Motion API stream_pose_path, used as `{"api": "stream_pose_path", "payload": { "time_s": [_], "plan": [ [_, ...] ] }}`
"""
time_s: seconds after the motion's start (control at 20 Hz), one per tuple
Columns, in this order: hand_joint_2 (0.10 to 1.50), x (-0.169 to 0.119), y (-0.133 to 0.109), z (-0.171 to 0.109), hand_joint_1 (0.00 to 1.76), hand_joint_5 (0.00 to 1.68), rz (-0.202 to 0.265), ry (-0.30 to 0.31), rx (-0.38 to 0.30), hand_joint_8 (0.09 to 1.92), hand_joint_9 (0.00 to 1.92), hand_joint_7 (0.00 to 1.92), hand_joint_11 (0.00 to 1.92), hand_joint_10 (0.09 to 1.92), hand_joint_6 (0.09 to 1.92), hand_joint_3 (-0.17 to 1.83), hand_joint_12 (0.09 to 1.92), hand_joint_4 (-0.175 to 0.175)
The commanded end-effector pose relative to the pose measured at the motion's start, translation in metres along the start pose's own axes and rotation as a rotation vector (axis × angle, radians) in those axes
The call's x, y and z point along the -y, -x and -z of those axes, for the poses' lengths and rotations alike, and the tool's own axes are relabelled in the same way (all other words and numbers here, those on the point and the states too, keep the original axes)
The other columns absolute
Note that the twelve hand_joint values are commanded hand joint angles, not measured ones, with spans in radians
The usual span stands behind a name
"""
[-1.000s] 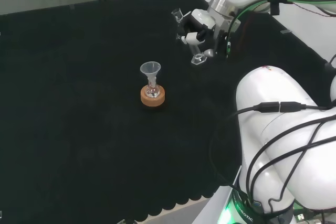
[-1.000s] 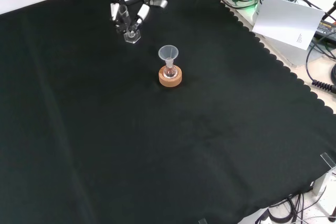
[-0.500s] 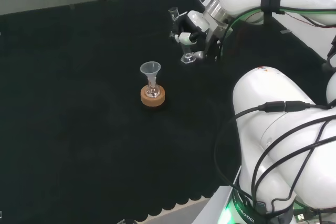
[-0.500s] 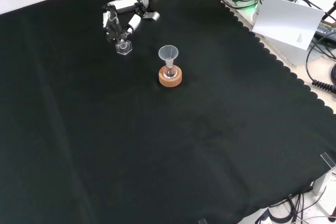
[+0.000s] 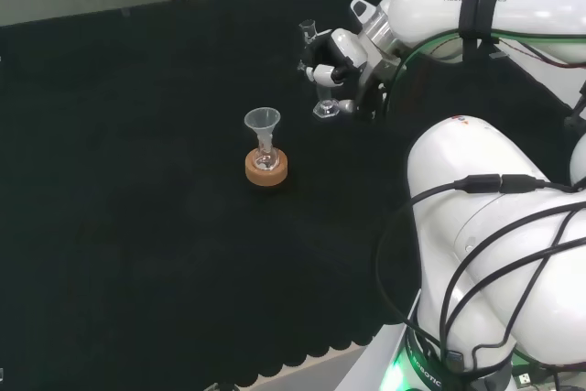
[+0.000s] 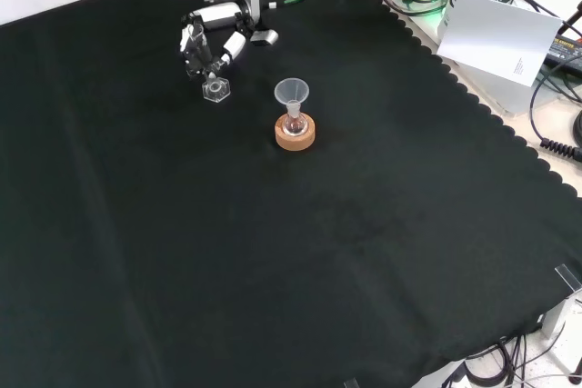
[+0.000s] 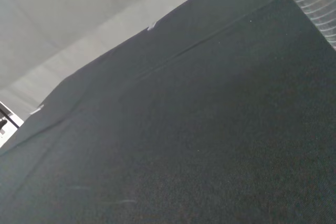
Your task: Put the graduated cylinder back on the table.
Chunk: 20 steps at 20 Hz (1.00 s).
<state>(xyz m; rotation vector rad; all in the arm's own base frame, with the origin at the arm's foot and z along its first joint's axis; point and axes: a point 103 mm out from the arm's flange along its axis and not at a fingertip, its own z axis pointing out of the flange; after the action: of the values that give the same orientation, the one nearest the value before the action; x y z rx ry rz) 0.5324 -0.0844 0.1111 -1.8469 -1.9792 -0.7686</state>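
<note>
The fingers [image 6: 221,45] are curled round the graduated cylinder [image 5: 320,80], pinching its clear tube partway up while the tube stands about upright, and the rest of the hand [image 5: 334,50] sits above and to the right of it in the head view. The cylinder's hexagonal foot [image 6: 215,90] is either at or above the black cloth of the surface [image 6: 300,252] (which of the two I cannot tell), but the hand still holds the tube, so I judge the task not yet done: what remains is to settle the foot flat, let go and draw the hand clear without tipping the tube. Just beside it, to the right in the front view, stands a small funnel [image 6: 292,93] in a flask on a cork ring [image 6: 296,135], near but apart from the cylinder. The cloth's scalloped edge [image 6: 473,97] lies well away, and the surface around the foot is bare, leaving open room on the other sides.
</note>
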Motion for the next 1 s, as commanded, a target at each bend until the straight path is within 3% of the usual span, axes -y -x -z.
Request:
{"api": "stream_pose_path", "payload": {
  "time_s": [0.05,0.6,1.0],
  "plan": [
    [1.09,0.009,0.001,-0.009,1.14,1.0,0.002,0.044,-0.032,0.38,1.41,1.21,1.25,0.09,0.99,0.04,0.7,-0.137],
    [1.1,0.012,0.005,-0.02,1.14,0.98,0.003,0.059,-0.079,0.36,1.35,1.14,1.21,0.09,1.02,0.05,0.72,-0.144],
    [1.14,0.013,0.009,-0.02,1.13,0.92,0.008,0.038,-0.102,0.5,1.29,1.0,1.13,0.09,1.11,0.02,0.82,-0.148]
  ]
}}
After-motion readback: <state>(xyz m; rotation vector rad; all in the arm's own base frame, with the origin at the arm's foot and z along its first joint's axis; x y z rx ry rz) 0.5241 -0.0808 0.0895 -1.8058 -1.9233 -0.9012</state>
